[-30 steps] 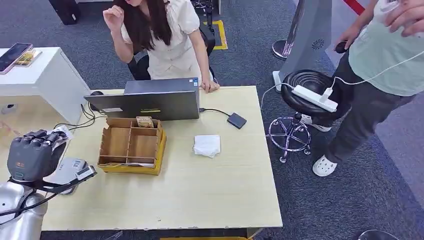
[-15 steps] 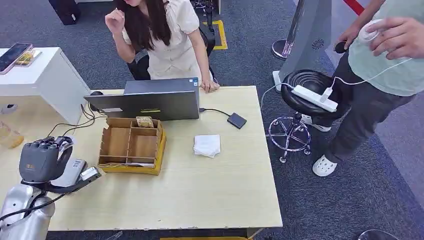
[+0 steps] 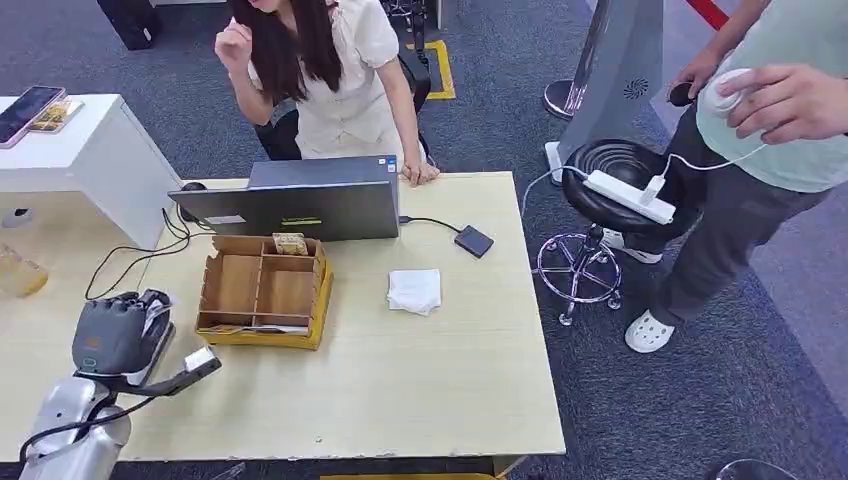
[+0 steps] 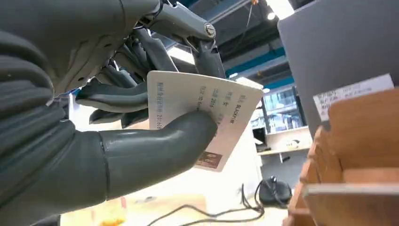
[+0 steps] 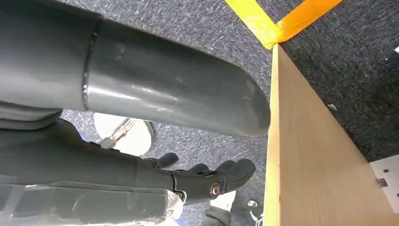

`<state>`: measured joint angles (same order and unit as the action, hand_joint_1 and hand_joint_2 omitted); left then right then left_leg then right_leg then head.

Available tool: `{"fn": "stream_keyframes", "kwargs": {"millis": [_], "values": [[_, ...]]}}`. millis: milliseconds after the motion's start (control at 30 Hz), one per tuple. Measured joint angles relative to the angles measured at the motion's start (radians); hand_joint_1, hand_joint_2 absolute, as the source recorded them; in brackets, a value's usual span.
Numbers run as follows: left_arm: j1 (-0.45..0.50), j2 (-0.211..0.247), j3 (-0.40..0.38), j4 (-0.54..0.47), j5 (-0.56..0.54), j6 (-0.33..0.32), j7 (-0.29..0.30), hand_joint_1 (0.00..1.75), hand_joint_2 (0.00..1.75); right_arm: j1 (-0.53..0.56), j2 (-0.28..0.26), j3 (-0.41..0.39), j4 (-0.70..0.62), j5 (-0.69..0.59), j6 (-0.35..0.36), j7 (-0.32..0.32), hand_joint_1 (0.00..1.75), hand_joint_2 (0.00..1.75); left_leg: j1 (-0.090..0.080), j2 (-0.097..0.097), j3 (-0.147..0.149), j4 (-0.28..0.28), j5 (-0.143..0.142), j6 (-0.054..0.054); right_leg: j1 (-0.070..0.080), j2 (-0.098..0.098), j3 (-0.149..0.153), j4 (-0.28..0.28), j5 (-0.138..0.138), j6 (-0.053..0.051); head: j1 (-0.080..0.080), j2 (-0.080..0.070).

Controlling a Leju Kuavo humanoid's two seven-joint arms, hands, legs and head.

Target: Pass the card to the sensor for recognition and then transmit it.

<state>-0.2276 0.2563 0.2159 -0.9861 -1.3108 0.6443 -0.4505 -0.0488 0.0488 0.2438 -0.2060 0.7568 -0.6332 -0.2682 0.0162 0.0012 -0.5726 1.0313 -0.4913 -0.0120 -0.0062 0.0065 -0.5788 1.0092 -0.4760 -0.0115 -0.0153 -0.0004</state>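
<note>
Left hand (image 4: 108, 117) pinches the card (image 4: 202, 122) between thumb and fingers; right hand (image 5: 141, 141) hangs released. Keep the printed face clear, ease toward the sensor.

A wooden organizer (image 3: 262, 290) is set on the surface (image 3: 400, 390) before a laptop (image 3: 300, 205); a white napkin (image 3: 414, 291) is laid beside it.
</note>
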Motion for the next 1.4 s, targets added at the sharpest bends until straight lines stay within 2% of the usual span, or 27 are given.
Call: {"fn": "stream_keyframes", "kwargs": {"millis": [467,833,967,1400], "values": [[-0.014,0.003,0.002,0.067,-0.056,0.0,0.099,1.75,1.75,0.0,0.0,-0.007,0.0,0.0,-0.012,-0.003,0.0,0.0,0.0,0.0,0.0,0.0,0.0,0.0,0.0,0.0,0.0,0.0,0.0,0.0,0.0,0.0],[-0.028,0.04,0.013,0.097,-0.085,0.0,0.185,1.75,1.75,0.005,0.0,-0.014,0.001,-0.003,-0.016,0.002,0.0,0.0,0.0,0.0,0.0,0.0,0.0,0.0,0.0,0.0,0.0,0.0,0.0,0.0,0.0,0.0],[-0.031,0.051,0.013,0.113,-0.089,0.0,0.199,1.75,1.75,0.006,0.0,-0.018,0.002,-0.003,-0.016,0.001,0.0,0.0,0.0,0.0,0.0,0.0,0.0,0.0,0.0,0.0,0.0,0.0,0.0,0.0,0.0,0.0],[-0.041,0.066,0.013,0.155,-0.067,0.0,0.193,1.75,1.75,0.008,0.0,-0.021,0.003,-0.006,-0.018,0.0,0.0,0.0,0.0,0.0,0.0,0.0,0.0,0.0,0.0,0.0,0.0,0.0,0.0,0.0,0.0,0.0]]}}
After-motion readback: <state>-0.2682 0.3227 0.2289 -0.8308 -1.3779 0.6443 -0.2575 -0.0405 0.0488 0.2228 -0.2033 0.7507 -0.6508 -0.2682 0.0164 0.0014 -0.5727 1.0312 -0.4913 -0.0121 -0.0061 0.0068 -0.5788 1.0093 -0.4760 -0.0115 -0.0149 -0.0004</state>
